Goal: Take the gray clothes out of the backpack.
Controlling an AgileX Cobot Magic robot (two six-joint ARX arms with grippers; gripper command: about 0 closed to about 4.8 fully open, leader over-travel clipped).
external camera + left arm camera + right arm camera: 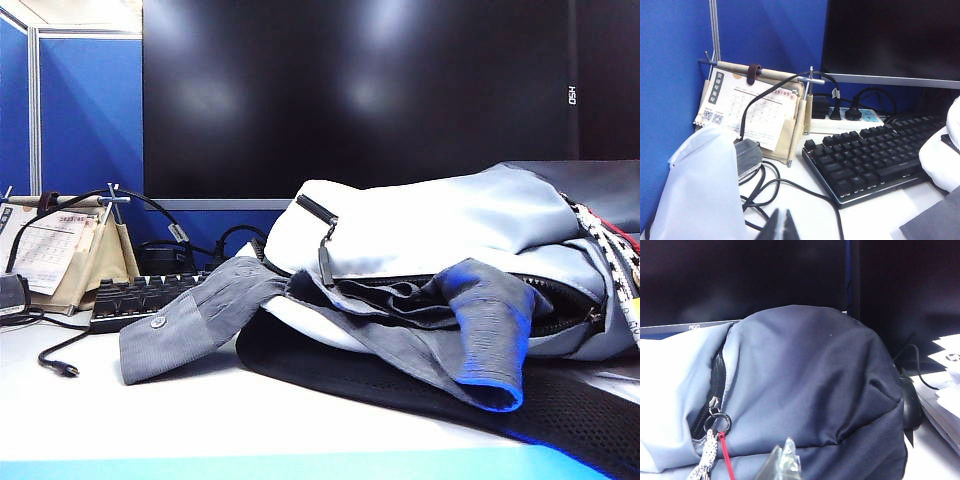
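Nearest the exterior camera, the gray clothes (pixel 300 320) spill from the open zipper of the backpack (pixel 450 225), which lies on its side on the white table (pixel 150 420); one sleeve with a snap-button cuff stretches flat onto the table toward the keyboard (pixel 140 300), another hangs folded over the bag's black mesh edge. The left gripper (pixel 782 225) sits closed and empty low above the table near tangled cables; beyond it stand the keyboard, a desk calendar (pixel 747 107) and a monitor (pixel 890 40). The right gripper (pixel 782 462), closed with nothing in it, sits just before the backpack's dark end.
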